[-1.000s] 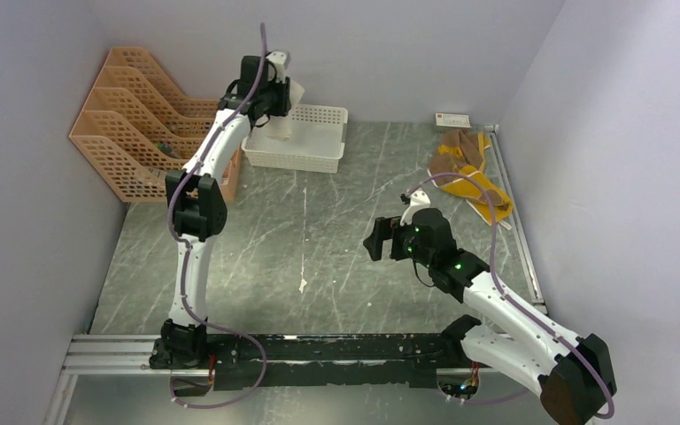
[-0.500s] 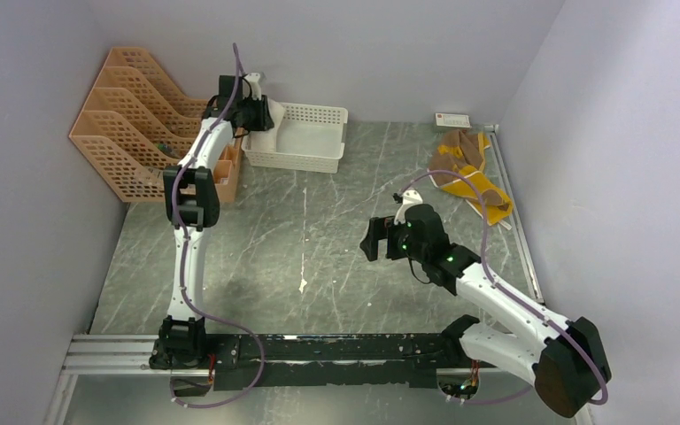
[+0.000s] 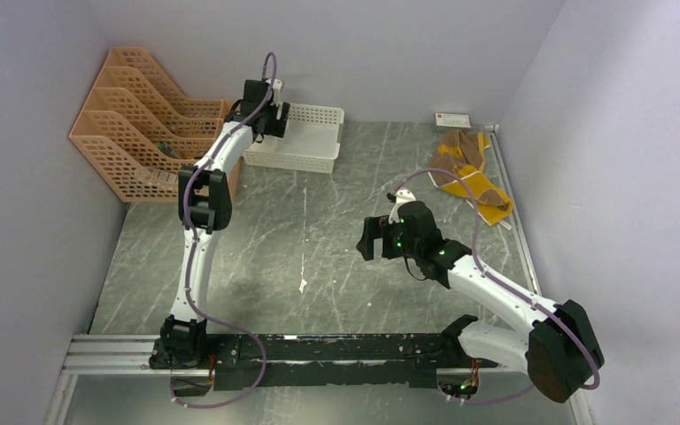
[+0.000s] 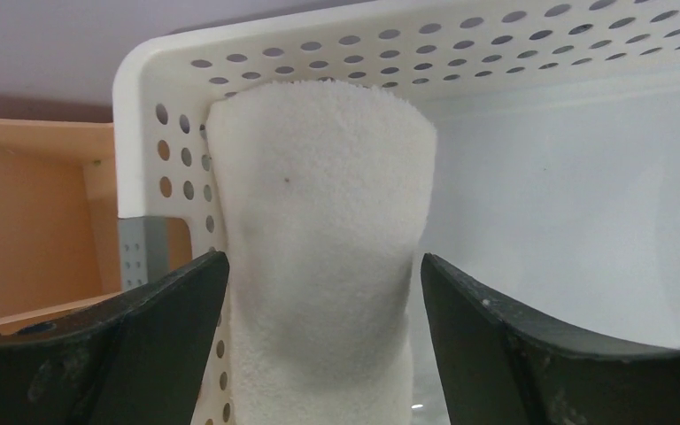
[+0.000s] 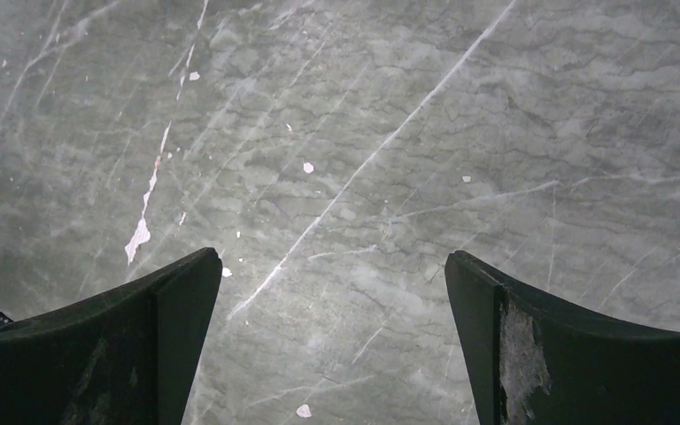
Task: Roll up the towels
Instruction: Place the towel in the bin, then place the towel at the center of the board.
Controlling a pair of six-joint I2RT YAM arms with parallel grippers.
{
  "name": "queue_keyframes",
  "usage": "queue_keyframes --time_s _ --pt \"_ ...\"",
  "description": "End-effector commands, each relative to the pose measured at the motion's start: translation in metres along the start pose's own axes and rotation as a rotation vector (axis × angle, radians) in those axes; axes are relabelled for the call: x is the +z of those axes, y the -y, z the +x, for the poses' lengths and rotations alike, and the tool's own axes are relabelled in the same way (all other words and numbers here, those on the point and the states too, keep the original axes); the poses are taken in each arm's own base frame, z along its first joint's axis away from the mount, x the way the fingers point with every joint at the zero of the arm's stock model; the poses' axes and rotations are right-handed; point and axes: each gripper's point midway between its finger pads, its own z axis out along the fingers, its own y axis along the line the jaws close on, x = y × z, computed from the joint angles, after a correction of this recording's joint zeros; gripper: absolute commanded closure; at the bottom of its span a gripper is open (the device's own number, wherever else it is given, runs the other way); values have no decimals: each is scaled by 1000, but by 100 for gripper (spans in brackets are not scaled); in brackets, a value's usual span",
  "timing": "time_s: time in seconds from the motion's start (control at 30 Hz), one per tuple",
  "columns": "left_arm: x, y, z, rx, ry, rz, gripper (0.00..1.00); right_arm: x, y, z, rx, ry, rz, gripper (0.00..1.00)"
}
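The left fingers (image 4: 323, 266) have lowered into the white perforated plastic basket (image 4: 133, 88), letting go of the rolled cream-white terry towel (image 4: 319, 177) lying along its left end, while the right fingers (image 5: 332, 266) hang spread and empty over the grey marbled counter (image 5: 363, 133), well apart from the flat brown-and-mustard cloth towel (image 3: 471, 173).

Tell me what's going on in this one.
The left hand straddles a rolled cream-white towel lying along the left end of the white basket. It is letting go of the towel. The right hand hovers open over the table, holding nothing. The brown and yellow towel lies unrolled and crumpled by the far right wall.
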Motion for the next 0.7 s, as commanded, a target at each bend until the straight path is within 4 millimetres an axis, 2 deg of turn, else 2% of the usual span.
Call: queue_keyframes --time_s 0.0,0.07,0.17,0.23,0.3,0.33,0.37,0.43,0.47,0.53,0.57,0.63,0.67 --pt "-2 -13 -10 27 35 -77 8 -1 -4 -22 -5 56 -4 0" --pt "-11 -15 -25 24 65 -82 8 0 -3 -23 -6 58 0 0" --pt "-38 -19 -63 17 144 -85 8 1 4 -34 -14 88 47 0" --pt "-62 -21 -92 3 208 -76 8 3 10 -53 -14 132 76 0" --pt "-91 -22 -123 -11 278 -60 8 6 23 -85 27 198 104 0" --pt "-104 -21 -135 -16 306 -51 8 6 43 -104 74 241 129 0" --pt "-121 -21 -148 -24 335 -44 8 10 51 -114 102 255 123 0" --pt "-150 -17 -162 -47 370 -11 8 14 92 -149 180 304 168 0" --pt "-163 -12 -166 -63 384 23 7 26 115 -152 223 278 204 0" --pt "-185 5 -165 -109 384 127 4 36 154 -172 279 265 279 0" --pt "-195 14 -160 -125 375 170 0 41 175 -177 287 251 347 0" --pt "-209 32 -141 -145 335 228 1 49 215 -184 282 227 511 0" --pt "-222 38 -143 -137 349 241 1 52 233 -184 281 206 594 0"
